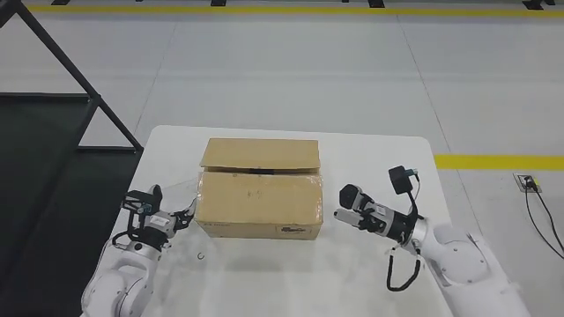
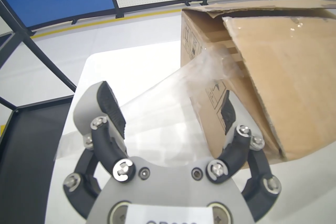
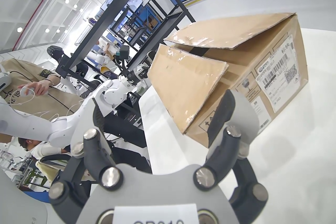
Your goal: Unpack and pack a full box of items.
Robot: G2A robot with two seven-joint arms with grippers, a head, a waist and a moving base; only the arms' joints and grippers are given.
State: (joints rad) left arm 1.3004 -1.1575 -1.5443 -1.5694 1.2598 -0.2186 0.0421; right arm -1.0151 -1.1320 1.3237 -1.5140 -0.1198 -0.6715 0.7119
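Top view: flaps (image 1: 260, 154) hide inside of box (image 1: 256, 218)

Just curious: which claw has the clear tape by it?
The left gripper: a clear tape strip runs from the box between its open fingers. The right gripper's are bare.

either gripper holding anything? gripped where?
Nothing clamped. The left gripper is open, a clear tape strip from the box running between its fingers; whether it sticks to one cannot be told. The right gripper is open, beside the box.
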